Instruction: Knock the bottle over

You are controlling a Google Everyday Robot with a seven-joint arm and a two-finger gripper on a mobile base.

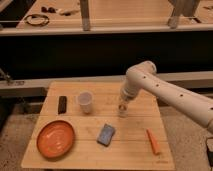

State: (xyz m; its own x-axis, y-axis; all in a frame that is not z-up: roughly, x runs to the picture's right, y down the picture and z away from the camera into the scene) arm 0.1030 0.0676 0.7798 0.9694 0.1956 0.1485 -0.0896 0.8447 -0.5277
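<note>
Wooden table: white cup, black block, orange plate, blue sponge, carrot.

One arm is in view, white, with small dark spots along its casing. It enters from the right edge, low down, and runs up and to the left to a rounded elbow, which is the highest point of the arm. From the elbow the wrist section turns steeply downward and slightly left. The gripper sits at its lower end, pointing down, just right of the view's centre, below and left of the elbow.
</note>
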